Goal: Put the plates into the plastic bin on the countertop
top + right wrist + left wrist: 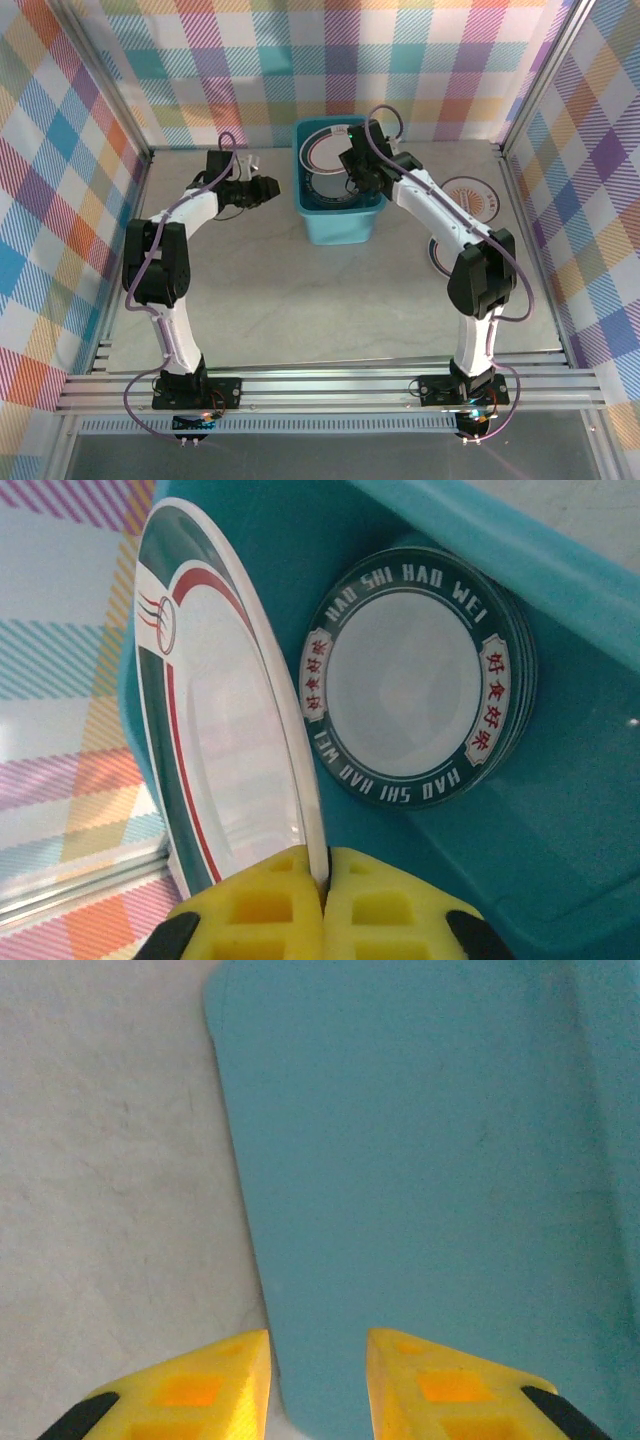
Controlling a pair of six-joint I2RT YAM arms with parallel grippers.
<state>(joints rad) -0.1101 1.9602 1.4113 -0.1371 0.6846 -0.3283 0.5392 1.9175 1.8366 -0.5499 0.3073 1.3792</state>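
Observation:
The teal-blue plastic bin [340, 225] stands at the back middle of the countertop [300, 300]. My right gripper [325, 855] hangs over the bin [560, 780], shut on the rim of a white plate [225, 730] with teal and red bands. That plate [325, 150] is held on edge, leaning at the bin's far end. A stack of dark-rimmed plates [415, 680] lies on the bin's floor. My left gripper [318, 1345] faces the bin's outer left wall [420, 1160], its fingers apart with nothing pinched between them. It sits close beside the bin [268, 188].
An orange sunburst plate [472, 195] lies on the countertop right of the bin. Another plate [438, 255] sits nearer, partly hidden by the right arm. Aluminium rails and plaid walls close in the left, back and right sides.

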